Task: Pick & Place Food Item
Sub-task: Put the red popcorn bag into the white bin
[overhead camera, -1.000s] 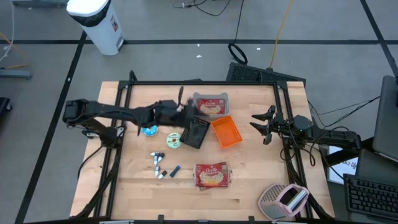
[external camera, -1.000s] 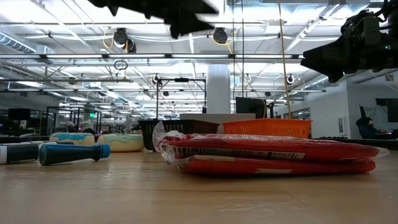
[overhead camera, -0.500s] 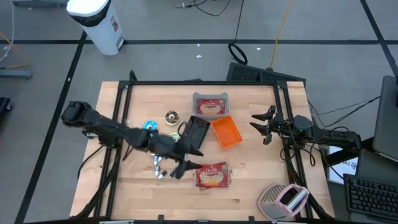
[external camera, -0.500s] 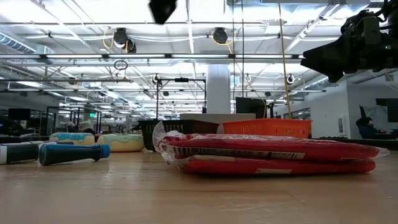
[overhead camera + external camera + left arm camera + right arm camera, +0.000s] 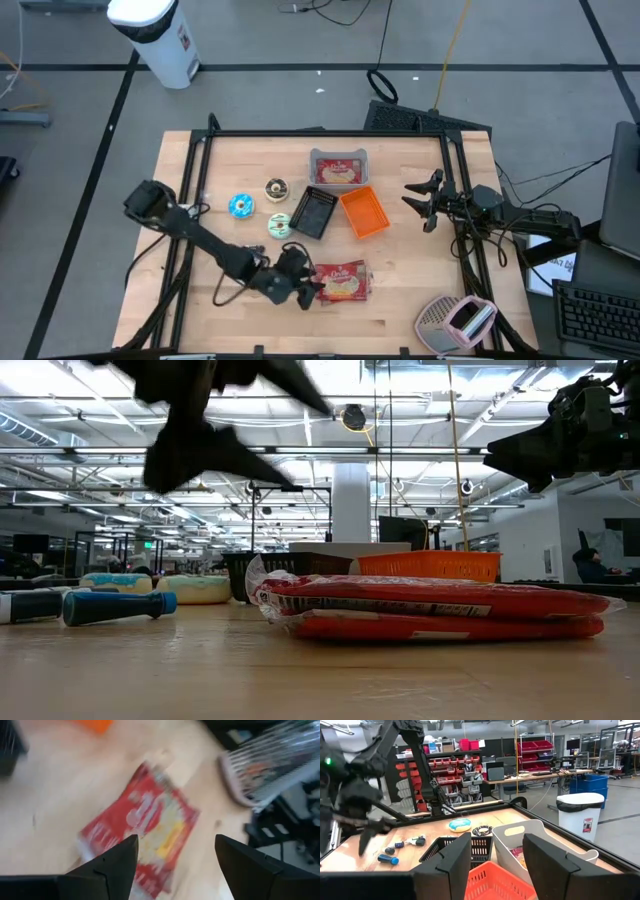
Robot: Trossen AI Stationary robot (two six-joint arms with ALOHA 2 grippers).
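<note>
Left gripper (image 5: 305,290) has swung from the far baskets down to the near edge; jaws wide, empty, just beside the red food packet (image 5: 343,281), which lies flat on the table (image 5: 420,250). Judgement: approach to grasp, pick not begun. Right gripper (image 5: 420,205) waits at the right edge, jaws part open, empty. Wooden surface; open workshop beyond.

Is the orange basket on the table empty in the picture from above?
Yes, the orange basket shows only its bare orange floor in the high view, with nothing lying inside it.
</note>
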